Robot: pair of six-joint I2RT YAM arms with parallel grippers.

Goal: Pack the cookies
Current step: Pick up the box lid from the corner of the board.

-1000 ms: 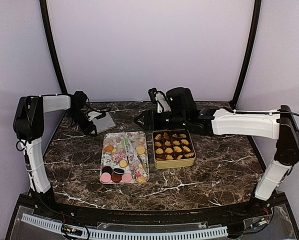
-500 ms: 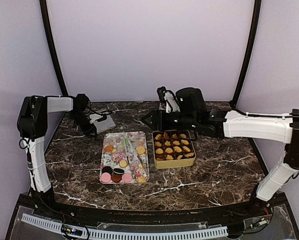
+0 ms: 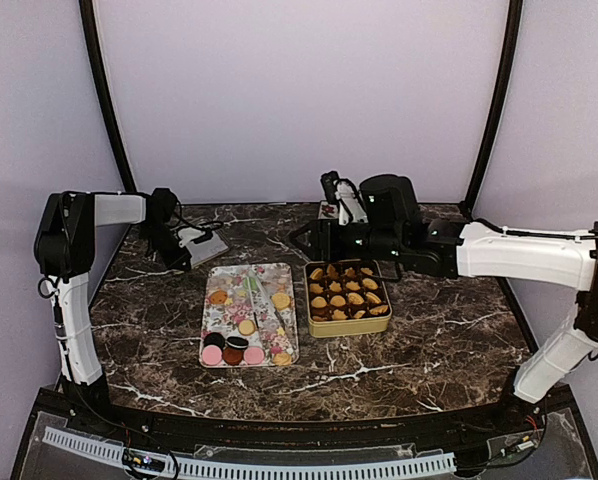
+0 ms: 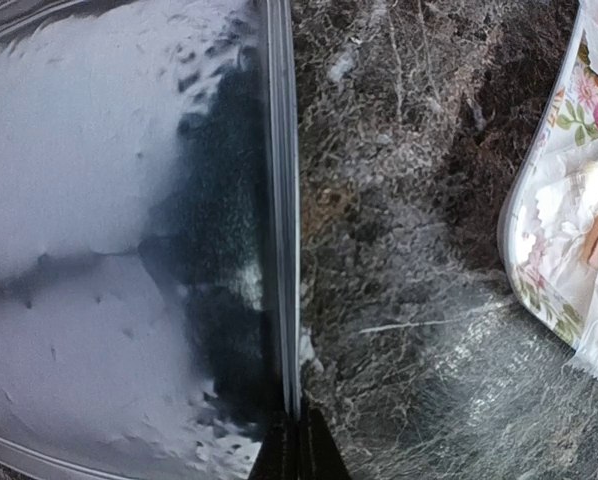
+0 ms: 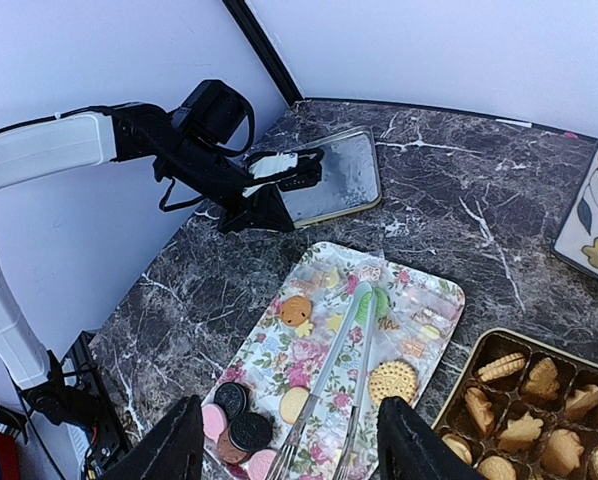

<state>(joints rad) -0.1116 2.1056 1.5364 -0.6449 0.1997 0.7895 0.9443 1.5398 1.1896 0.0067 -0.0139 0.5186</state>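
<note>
Left gripper: pinched shut on rim of shiny lid, far-left on marble table. Right gripper: half spread, empty, above flowery tray. Cookies: most in tin compartments, several on tray beside tongs.

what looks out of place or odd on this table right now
Nothing is spilled or damaged. Two things stand out: tongs lie lengthwise across the flowery tray among the loose cookies, and the shiny lid lies at the back left, well apart from the tin, with the left gripper shut on its rim.
</note>
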